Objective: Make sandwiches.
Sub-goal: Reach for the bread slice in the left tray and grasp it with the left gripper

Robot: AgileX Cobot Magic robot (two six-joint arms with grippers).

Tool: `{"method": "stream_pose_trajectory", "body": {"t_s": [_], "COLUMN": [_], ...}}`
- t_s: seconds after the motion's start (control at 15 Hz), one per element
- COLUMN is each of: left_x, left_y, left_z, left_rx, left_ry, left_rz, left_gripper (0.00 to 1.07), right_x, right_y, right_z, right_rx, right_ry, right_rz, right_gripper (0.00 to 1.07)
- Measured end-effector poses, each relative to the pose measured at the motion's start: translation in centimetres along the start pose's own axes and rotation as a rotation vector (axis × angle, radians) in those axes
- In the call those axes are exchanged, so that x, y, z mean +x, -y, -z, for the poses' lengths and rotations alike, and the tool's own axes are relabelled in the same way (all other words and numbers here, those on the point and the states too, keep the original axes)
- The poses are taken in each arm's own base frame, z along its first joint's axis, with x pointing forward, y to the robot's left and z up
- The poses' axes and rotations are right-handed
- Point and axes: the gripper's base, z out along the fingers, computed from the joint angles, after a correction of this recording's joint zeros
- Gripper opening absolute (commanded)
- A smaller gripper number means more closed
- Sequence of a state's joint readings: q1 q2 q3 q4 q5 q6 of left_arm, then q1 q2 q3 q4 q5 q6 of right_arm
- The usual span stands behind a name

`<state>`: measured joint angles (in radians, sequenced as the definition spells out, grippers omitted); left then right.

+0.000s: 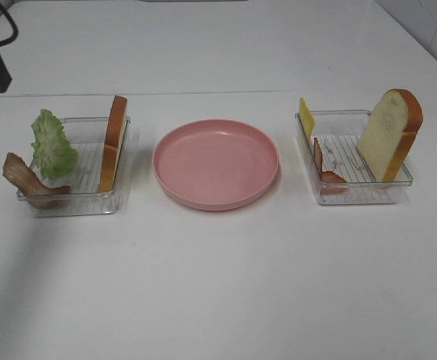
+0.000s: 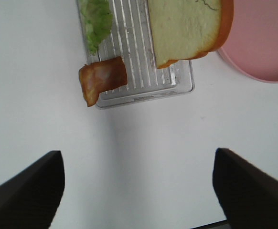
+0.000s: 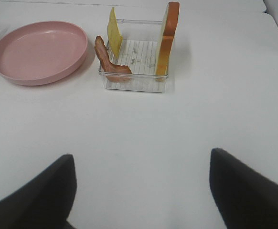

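Plate: pink plate (image 1: 215, 161) at the middle of the white table, bare, so I judge no sandwich is started
Left tray: clear left tray (image 1: 91, 204) beside the plate holds a lettuce leaf (image 1: 52, 144), a left bacon strip (image 1: 31, 182) draped over its outer front corner, and a left bread slice (image 1: 113, 142) standing on edge against the wall nearest the plate
Right tray: clear right tray (image 1: 361, 196) on the plate's other side holds a cheese slice (image 1: 306, 117) upright at the back corner nearest the plate, a right bacon strip (image 1: 327, 166) leaning on that same wall, and a right bread slice (image 1: 390, 135) propped against the outer wall
Left gripper: left gripper (image 2: 139, 191) hovers over bare table, fingers spread wide, holding nothing
Right gripper: right gripper (image 3: 141, 191) likewise spread wide and empty, well short of its tray
Key relation: I see each bread slice ahead of its own arm's fingers, thin edge up, long axis running away from the gripper; the left arm looks nearer its slice, so I would send it first, jaws straddling the slice's thickness
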<state>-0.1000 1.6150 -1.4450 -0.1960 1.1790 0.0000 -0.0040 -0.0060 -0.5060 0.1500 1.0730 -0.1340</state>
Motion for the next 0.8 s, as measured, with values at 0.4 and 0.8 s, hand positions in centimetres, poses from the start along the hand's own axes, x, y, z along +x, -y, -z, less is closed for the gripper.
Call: {"method": "stream_pose_trajectory", "body": {"t_s": [0.4, 0.8], "left_x": [-4.5, -6.7], "left_y": [7.8, 11.2], "left_z": [-5.3, -9.3], "left_rx": [-0.100, -0.128], "left_ry": [-0.022, -0.007], "left_rz": [-0.004, -0.016], "left_gripper": [0.78, 0.74], "right_x": [0.0, 0.0], "right_y": [0.0, 0.0], "right_z": [0.0, 0.0], "right_rx": [0.000, 0.000], "right_ry": [0.000, 0.000], "right_rz": [0.000, 0.000], "right_gripper": [0.74, 0.74]}}
